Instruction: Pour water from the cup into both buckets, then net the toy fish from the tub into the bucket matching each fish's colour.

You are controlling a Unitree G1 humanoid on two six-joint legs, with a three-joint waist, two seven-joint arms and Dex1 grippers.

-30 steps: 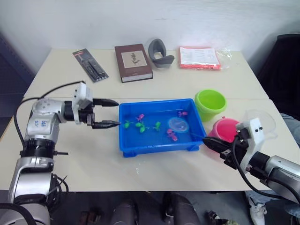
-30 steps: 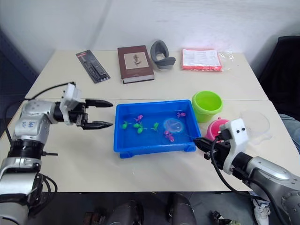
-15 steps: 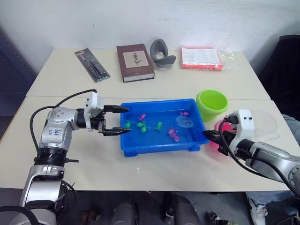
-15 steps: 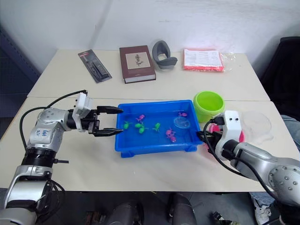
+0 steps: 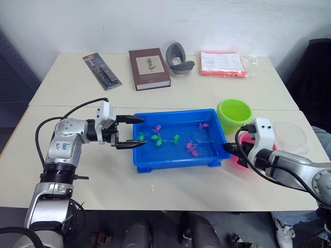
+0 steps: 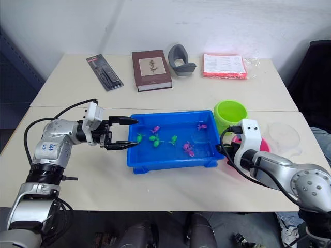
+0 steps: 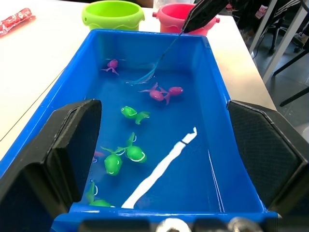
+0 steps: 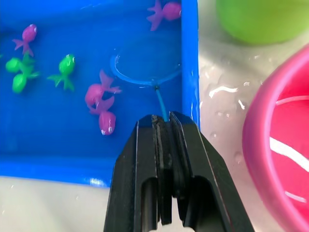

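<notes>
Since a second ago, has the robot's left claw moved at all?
Yes. The left gripper has come toward the tub: its open fingertips were short of the near wall and now hang above the tub, just past its end rim.

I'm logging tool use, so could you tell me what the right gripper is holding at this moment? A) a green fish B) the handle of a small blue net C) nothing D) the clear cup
B: the right gripper is shut on the thin handle of the blue net, whose hoop lies in the tub.
</notes>
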